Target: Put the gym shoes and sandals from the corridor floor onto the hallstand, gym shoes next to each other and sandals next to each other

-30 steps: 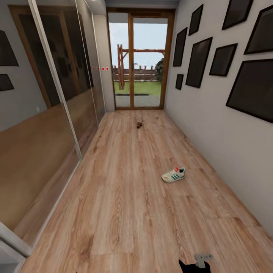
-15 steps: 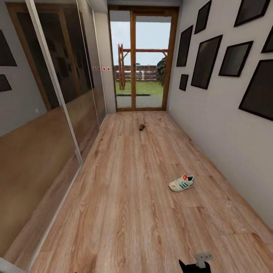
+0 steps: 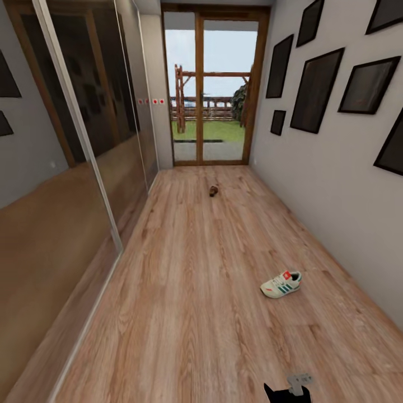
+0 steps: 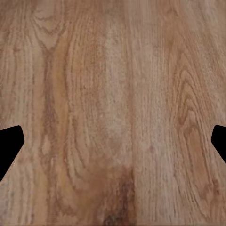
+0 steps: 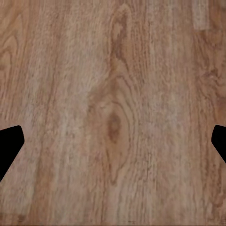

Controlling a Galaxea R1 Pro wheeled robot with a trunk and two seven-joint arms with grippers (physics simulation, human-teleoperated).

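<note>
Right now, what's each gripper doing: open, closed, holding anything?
Left gripper: open, nothing between its fingers, corridor floor beneath.
Right gripper: open, holding nothing, floor beneath.

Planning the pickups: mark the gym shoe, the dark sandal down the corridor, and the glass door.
gym shoe (image 3: 281, 284), head view, on its green-striped side.
sandal (image 3: 213, 191), head view, on its small dark body.
glass door (image 3: 224, 89), head view, on its right pane.
</note>
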